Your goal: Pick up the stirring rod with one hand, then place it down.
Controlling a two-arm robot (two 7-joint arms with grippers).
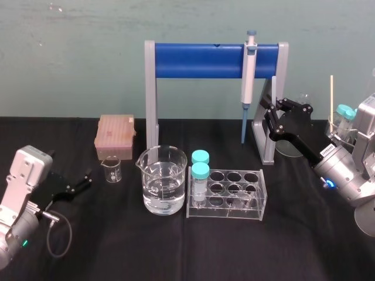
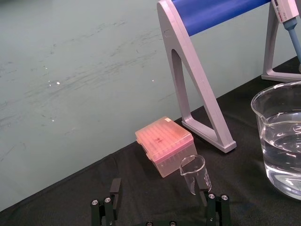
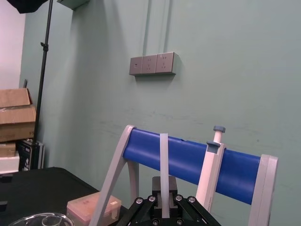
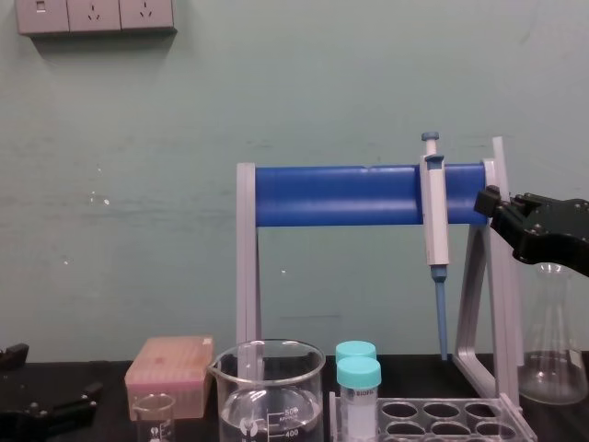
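The stirring rod point(image 3: 163, 174) is a thin whitish glass stick standing upright between the fingers of my right gripper point(image 3: 163, 209), which is shut on its upper part. In the chest view the rod's top point(image 4: 498, 152) rises just above the right end of the blue bar, with the right gripper point(image 4: 492, 207) raised well above the table. From the head, the right gripper point(image 1: 270, 110) hangs in front of the stand's right leg. My left gripper point(image 1: 84, 182) rests low at the table's left, open and holding nothing, its fingers point(image 2: 107, 207) spread wide.
A grey stand with a blue bar point(image 1: 199, 60) carries a white-and-blue pipette point(image 1: 248, 76). Before it are a water-filled beaker point(image 1: 162, 178), a small beaker point(image 1: 111, 170), a pink tip box point(image 1: 115, 136) and a clear rack point(image 1: 231, 196) with capped vials point(image 1: 200, 170). A flask point(image 4: 550, 341) stands at the right.
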